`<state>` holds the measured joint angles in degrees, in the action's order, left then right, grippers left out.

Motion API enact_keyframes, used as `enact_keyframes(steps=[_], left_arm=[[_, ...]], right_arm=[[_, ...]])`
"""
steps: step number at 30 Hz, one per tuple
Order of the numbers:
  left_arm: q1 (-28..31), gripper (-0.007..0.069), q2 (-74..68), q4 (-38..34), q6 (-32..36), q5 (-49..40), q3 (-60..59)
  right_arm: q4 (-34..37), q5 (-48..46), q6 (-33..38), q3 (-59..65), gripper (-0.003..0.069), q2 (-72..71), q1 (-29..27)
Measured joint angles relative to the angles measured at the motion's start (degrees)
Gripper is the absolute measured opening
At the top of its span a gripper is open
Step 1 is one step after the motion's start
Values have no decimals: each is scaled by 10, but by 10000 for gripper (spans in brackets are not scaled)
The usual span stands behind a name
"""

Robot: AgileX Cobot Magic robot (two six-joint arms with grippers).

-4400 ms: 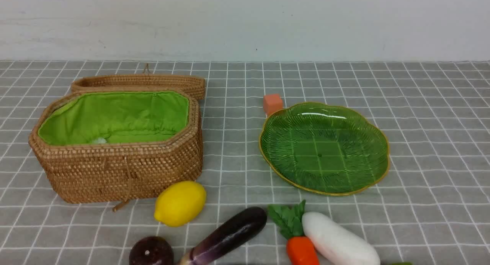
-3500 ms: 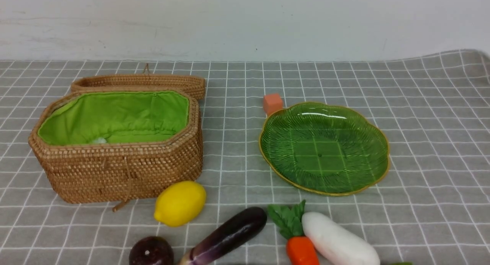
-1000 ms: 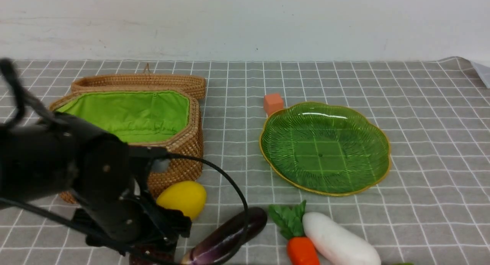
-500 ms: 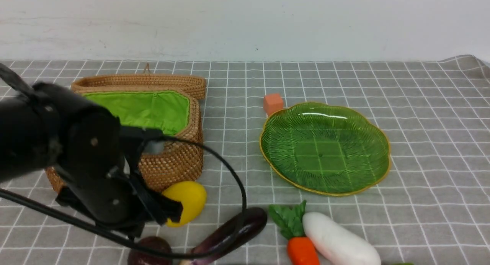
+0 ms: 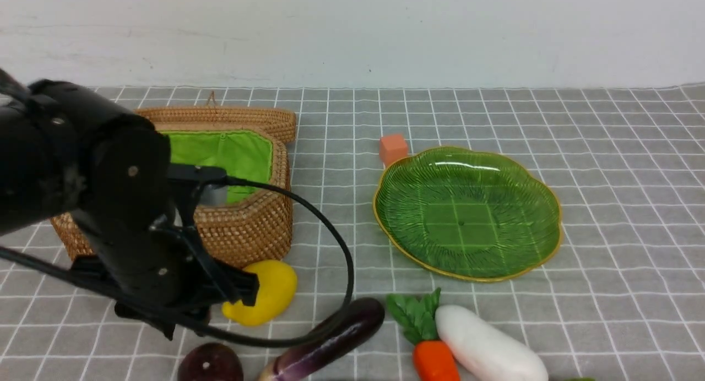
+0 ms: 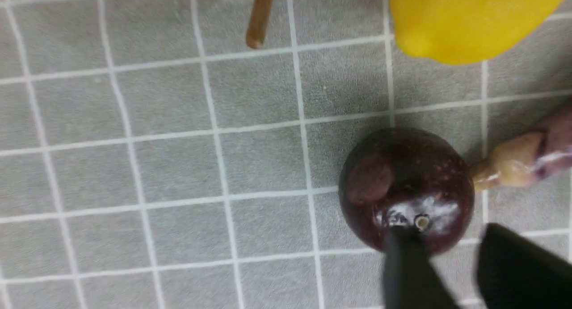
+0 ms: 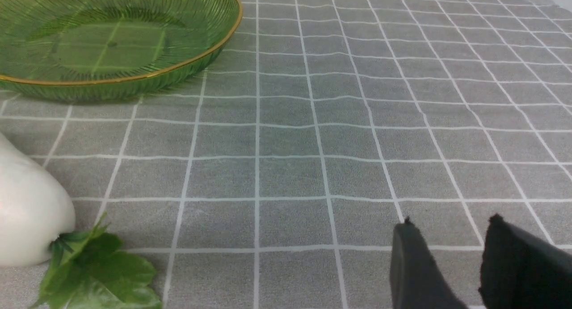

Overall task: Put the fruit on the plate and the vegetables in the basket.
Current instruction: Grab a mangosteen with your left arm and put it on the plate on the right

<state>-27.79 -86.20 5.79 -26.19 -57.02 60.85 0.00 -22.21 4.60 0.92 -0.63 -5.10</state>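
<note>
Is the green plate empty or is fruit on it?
Empty: the plate shows only its bare ribbed surface; the lemon lies on the cloth.

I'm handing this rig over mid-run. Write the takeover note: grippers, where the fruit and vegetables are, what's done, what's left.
Left gripper: open, empty, tips at the maroon fruit, which lies on the tablecloth.
Right gripper: open, empty, over bare cloth.
Lemon, eggplant, carrot, radish: on the cloth, robot's side.
Plate: empty. Basket: open, inside partly hidden.
Done: nothing visibly placed.
Left: fruit to plate, vegetables to basket.
</note>
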Motion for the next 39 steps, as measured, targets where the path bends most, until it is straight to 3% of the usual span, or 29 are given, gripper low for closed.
enact_keyframes(steps=[2, 3, 4, 7, 10, 14, 21, 27, 34, 36, 39], left_arm=[[0, 457, -23, -9, -8, 7, 0], [0, 483, -28, -10, -10, 8, 0], [0, 587, -55, -17, -13, 11, 0], [0, 652, -92, -26, -14, 16, 0], [0, 639, -124, -37, -3, 22, 0], [0, 531, -127, -54, 21, 20, 0], [0, 535, -78, -27, 38, -44, 42], [0, 535, 16, 34, 70, -126, 158], [0, 535, 25, 154, 27, -137, 260], [0, 535, 16, 145, 35, -136, 273], [0, 535, -15, 68, 73, -114, 298]], right_arm=[[0, 0, 0, 0, 240, 0, 0], [0, 0, 0, 0, 240, 0, 0], [0, 0, 0, 0, 240, 0, 0], [0, 0, 0, 0, 240, 0, 0], [0, 0, 0, 0, 240, 0, 0], [0, 0, 0, 0, 240, 0, 0], [0, 0, 0, 0, 240, 0, 0], [0, 0, 0, 0, 240, 0, 0], [0, 0, 0, 0, 240, 0, 0], [0, 0, 0, 0, 240, 0, 0], [0, 0, 0, 0, 240, 0, 0]])
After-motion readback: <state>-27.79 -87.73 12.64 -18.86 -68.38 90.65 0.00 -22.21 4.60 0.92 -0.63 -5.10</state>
